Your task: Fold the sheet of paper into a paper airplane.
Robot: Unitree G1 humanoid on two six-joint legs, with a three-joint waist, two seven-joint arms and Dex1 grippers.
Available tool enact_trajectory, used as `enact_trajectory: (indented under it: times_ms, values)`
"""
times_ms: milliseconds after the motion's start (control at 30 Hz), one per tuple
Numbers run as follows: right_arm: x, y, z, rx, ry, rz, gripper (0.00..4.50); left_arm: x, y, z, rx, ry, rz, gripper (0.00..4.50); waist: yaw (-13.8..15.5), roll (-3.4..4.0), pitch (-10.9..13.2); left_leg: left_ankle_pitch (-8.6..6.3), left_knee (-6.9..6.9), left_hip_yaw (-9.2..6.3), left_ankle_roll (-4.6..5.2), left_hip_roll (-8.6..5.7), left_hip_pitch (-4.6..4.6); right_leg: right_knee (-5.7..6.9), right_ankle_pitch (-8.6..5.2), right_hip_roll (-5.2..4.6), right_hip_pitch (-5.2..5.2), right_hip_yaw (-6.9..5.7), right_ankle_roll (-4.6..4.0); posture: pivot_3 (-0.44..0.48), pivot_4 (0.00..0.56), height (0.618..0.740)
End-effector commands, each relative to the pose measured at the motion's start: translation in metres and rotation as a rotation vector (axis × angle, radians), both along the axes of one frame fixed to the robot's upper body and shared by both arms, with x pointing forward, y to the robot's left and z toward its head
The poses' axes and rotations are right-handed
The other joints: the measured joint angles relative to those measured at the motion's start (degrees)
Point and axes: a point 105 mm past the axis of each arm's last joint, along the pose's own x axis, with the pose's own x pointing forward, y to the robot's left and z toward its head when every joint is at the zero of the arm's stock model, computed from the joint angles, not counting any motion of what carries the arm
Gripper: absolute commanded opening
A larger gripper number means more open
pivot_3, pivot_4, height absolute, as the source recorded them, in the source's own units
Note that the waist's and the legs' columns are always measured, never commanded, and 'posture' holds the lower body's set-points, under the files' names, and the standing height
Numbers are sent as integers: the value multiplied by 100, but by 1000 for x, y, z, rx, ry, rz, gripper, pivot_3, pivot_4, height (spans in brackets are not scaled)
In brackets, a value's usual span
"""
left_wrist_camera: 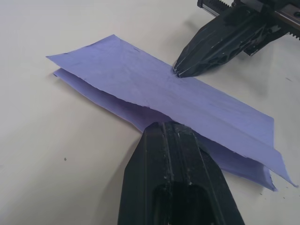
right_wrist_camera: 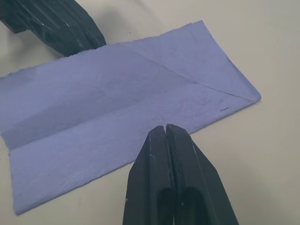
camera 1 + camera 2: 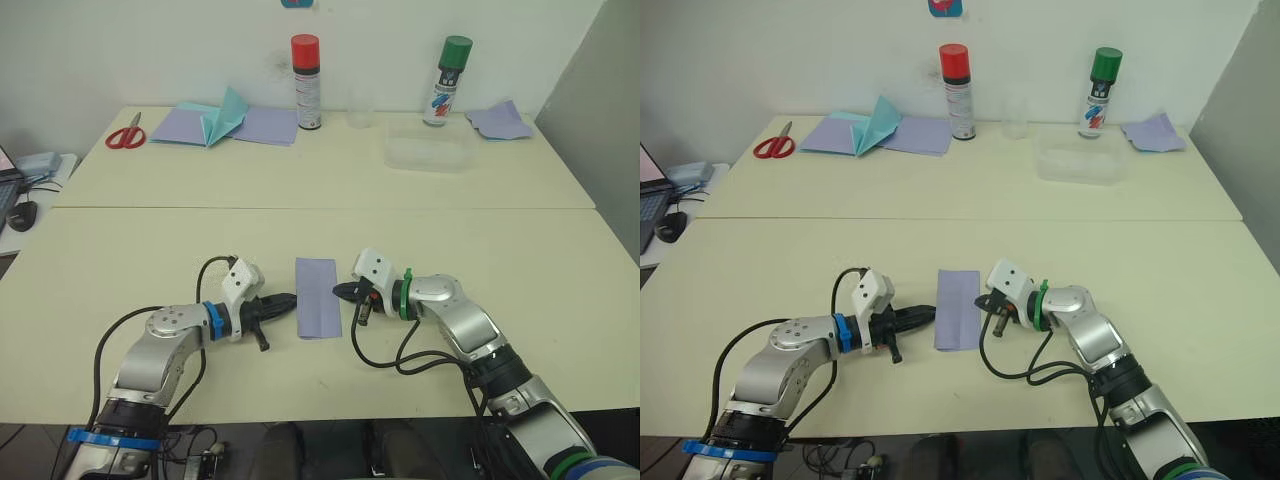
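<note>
At centre frame in the head view, the sheet of paper (image 3: 318, 297) lies folded lengthwise into a narrow lavender strip on the near table (image 3: 120, 260), flanked by our two arms. Our left gripper (image 3: 290, 299), fingers pressed together into a single black wedge, has its tip touching the strip's left long edge; our right gripper (image 3: 340, 291), fingers likewise pressed together with nothing between them, touches the right long edge. Neither one is pinching the sheet.

In the left wrist view the upper layer stands a little off the lower one along the open edge, so the fold reads to us as soft rather than flattened. The right wrist view shows a diagonal crease running to one corner and a lengthwise crease along the strip.

The risk we see is sliding: two closed tips pushing on a light strip from opposite sides could skid it across the smooth tabletop, or buckle it upward in the middle, if one side presses harder than the other. The sprung layer could also catch a fingertip and be dragged open, undoing the fold. And any new crease made while the layers are misaligned would likely leave the plane lopsided.

At the upper left of the frame, on the far table, sit red scissors (image 3: 125, 135), spare lavender sheets and a teal folded shape (image 3: 225, 117); a red-capped can (image 3: 306, 82) and a green-capped can (image 3: 446, 80) stand at upper centre and upper right, all well apart from the work.
</note>
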Motion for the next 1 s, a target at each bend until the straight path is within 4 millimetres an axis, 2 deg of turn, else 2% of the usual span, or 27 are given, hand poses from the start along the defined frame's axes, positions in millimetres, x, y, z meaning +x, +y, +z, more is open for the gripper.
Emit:
enact_trajectory:
  times_ms: [33, 300, 467, 600, 800, 900, 1000]
  values:
    - [-3, 1, 0, 0, -9, 8, 15, 2, -1, 9, 3, -38, -19, 0, 0, 0, 0, 0, 0, 0, 0, 0, 0, 1, 0, 0, 0, 0, 0, 0, 150, 740]
    - [-3, 2, -2, 3, -5, 6, 15, 5, -17, 9, -19, -56, -36, 0, 5, -1, -1, 0, 9, 0, 0, -1, 1, 9, 0, 1, 3, 1, 0, 0, 150, 740]
    - [-2, 3, 8, 47, -16, 5, 15, 5, -15, -12, 48, -25, -33, 0, 6, -1, -1, 0, 17, 1, 0, -4, 8, 43, -2, 5, -2, 8, -3, 0, 150, 740]
    - [-5, 7, 29, 136, -16, 19, 15, 4, -16, -27, 62, 1, -25, 0, 24, 0, -1, 1, 31, -1, 0, -2, 16, 68, -2, 8, 0, 7, -4, 0, 150, 740]
    - [-15, 5, 57, 174, -36, 64, 15, 2, -19, -32, 59, 7, -28, 0, 33, 1, -1, 0, 89, -8, 0, 4, 17, 84, 1, 9, 18, 1, 2, 0, 150, 740]
    - [-21, -1, 67, 183, -41, 70, 576, 0, -19, -32, 65, 14, -36, 0, 35, 1, -1, 0, 100, -3, 0, 3, 17, 83, 5, 8, 22, 1, 8, 0, 150, 740]
    - [-23, -4, 71, 189, -45, 45, 1610, -1, -18, -33, 66, 18, -39, 0, 35, 1, -2, 0, 99, -2, 0, 2, 17, 83, 5, 8, 21, 3, 9, 0, 150, 740]
